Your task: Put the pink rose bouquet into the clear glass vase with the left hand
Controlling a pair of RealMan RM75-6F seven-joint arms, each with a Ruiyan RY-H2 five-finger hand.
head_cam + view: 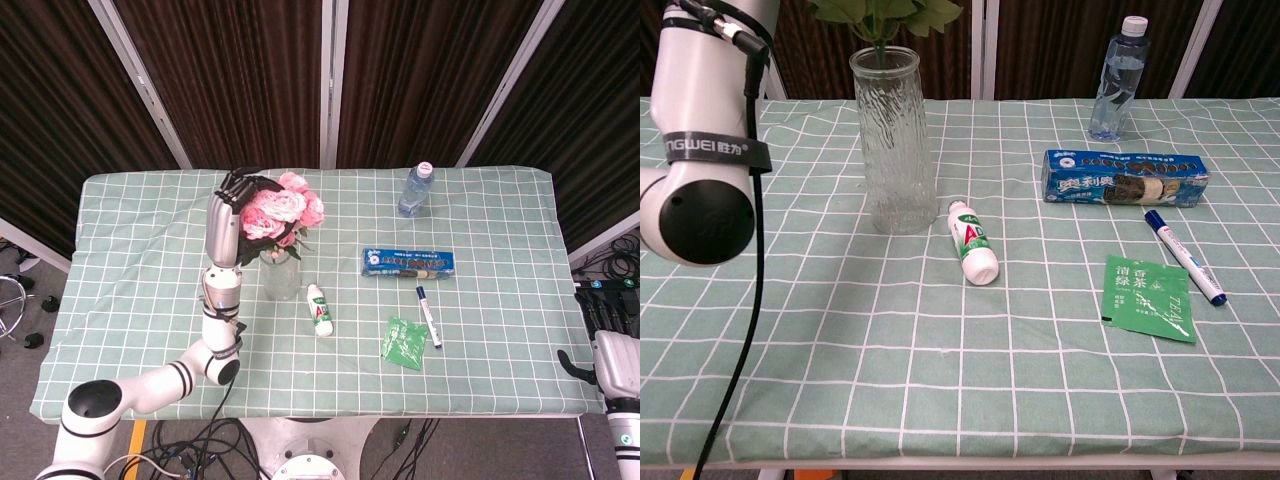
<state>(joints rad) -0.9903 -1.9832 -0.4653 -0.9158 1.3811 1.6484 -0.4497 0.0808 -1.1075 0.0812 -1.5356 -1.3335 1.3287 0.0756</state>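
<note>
The clear glass vase (281,277) stands upright left of the table's middle, also close up in the chest view as a ribbed vase (895,140). My left hand (230,205) is raised just left of it and grips the pink rose bouquet (281,211), whose blooms sit directly above the vase. Green leaves (887,14) hang right over the vase mouth and the stems reach down to the rim; how deep they go is hidden by the ribbed glass. My right hand (608,366) shows only partly at the lower right edge, off the table.
A small white bottle (320,308) lies just right of the vase. Further right are a blue biscuit box (408,263), a marker pen (428,315), a green tea sachet (404,342) and a water bottle (416,190) at the back. My left forearm (700,150) stands left of the vase.
</note>
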